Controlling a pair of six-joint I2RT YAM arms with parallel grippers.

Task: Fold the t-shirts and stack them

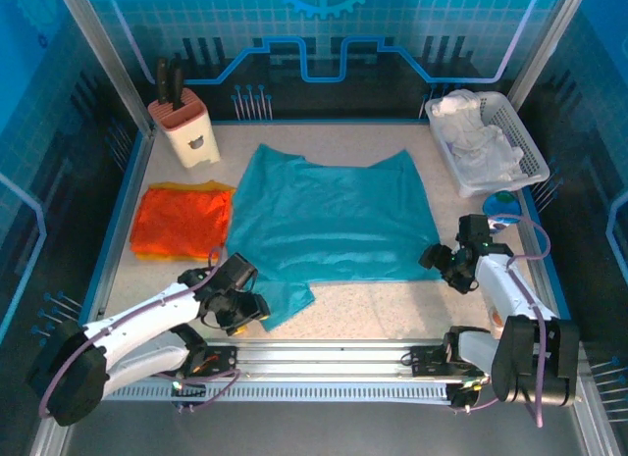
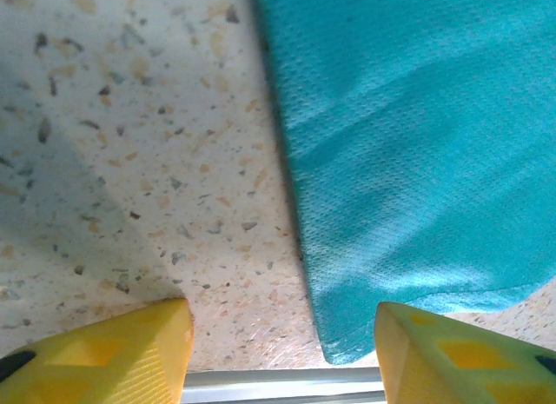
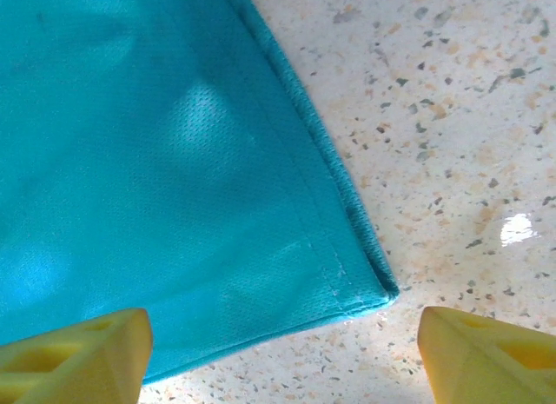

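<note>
A teal t-shirt (image 1: 334,221) lies spread flat across the middle of the table. An orange t-shirt (image 1: 182,221), folded to a rectangle, rests to its left. My left gripper (image 1: 250,309) hovers open at the teal shirt's near-left corner; in the left wrist view that corner (image 2: 347,334) lies between the yellow fingertips (image 2: 130,352), nearer the right one. My right gripper (image 1: 444,270) is open just off the shirt's near-right corner; the right wrist view has the hemmed corner (image 3: 365,291) lying flat between the spread fingertips (image 3: 486,356), untouched.
A knife block (image 1: 186,127) stands at the back left. A white basket (image 1: 520,132) with white cloth sits at the back right, a blue object (image 1: 502,203) just in front of it. An aluminium rail (image 2: 278,382) runs along the near table edge.
</note>
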